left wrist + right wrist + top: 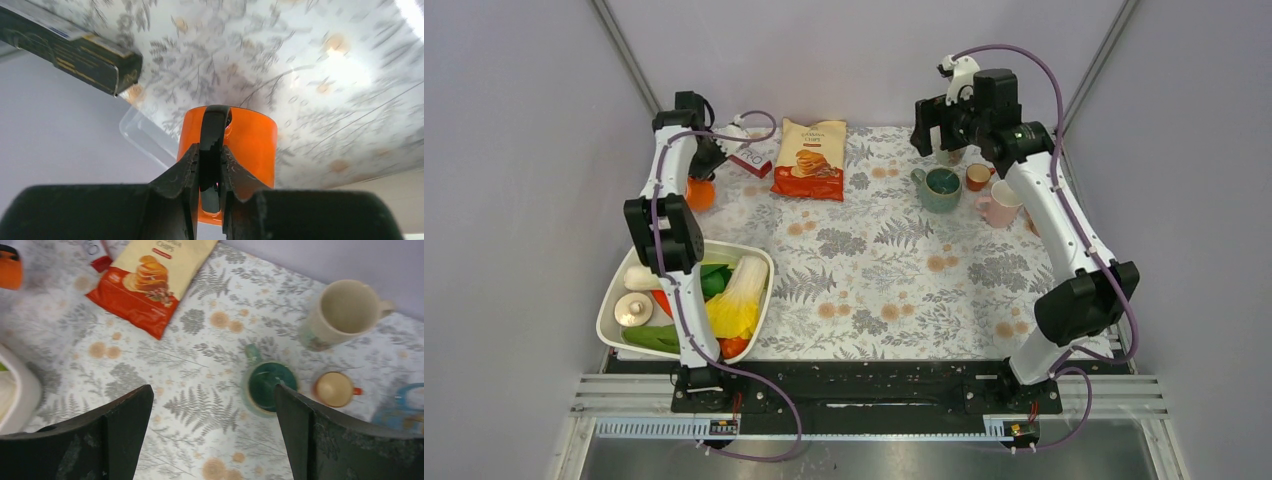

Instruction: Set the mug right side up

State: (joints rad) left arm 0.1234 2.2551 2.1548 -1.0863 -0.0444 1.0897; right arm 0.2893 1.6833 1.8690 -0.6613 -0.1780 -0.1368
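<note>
Pincer [210, 165] clamped on orange mug [250, 145] handle

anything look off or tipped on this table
Only the orange mug at far left: held by its handle in the left pincer, it shows no opening, while the green mug stands open side up. Nothing spilled.

orange mug [252, 145] w/ black handle [216, 122]; fern-print cloth [874, 285]; green mug [941, 189]; red/yellow chip bag [810, 160].

Six mugs [701, 193] [941, 190] [977, 177] [1001, 205] [345, 312] — one chips bag [811, 160], one box [750, 161], one vegetable tub [762, 262]
</note>
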